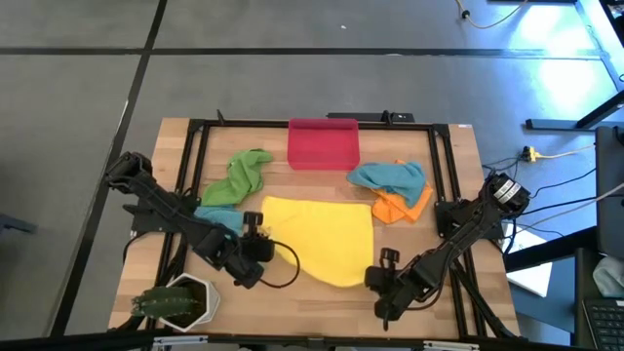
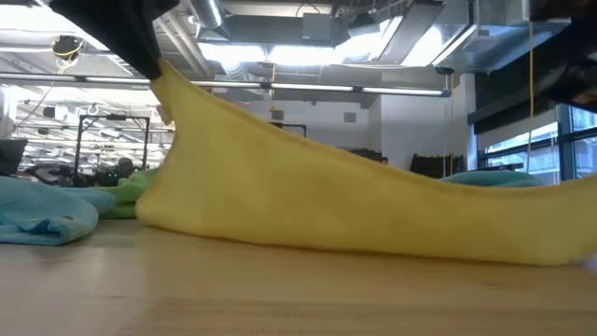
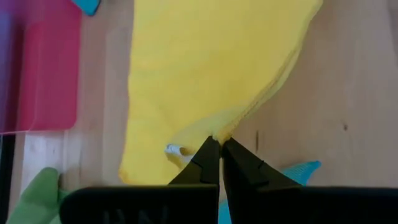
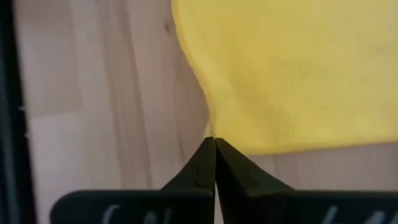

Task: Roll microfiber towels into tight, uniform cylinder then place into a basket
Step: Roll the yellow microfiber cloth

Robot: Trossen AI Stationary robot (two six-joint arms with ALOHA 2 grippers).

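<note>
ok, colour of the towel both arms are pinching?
Yellow towel; clearest in the high view.

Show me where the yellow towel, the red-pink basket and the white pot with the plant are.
yellow towel (image 1: 322, 239): high view, middle of the cloth.
basket (image 1: 324, 146): high view, its floor near the middle.
white pot (image 1: 195, 292): high view, its rim on the side toward the towel.

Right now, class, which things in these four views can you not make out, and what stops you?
- Basket contents: high view shows only flat red; left wrist view cuts it at the edge.
- Orange towel: mostly hidden under the teal towel.
- Second teal towel: partly hidden by the left arm.
- Low view: the yellow towel blocks the table behind.
</note>
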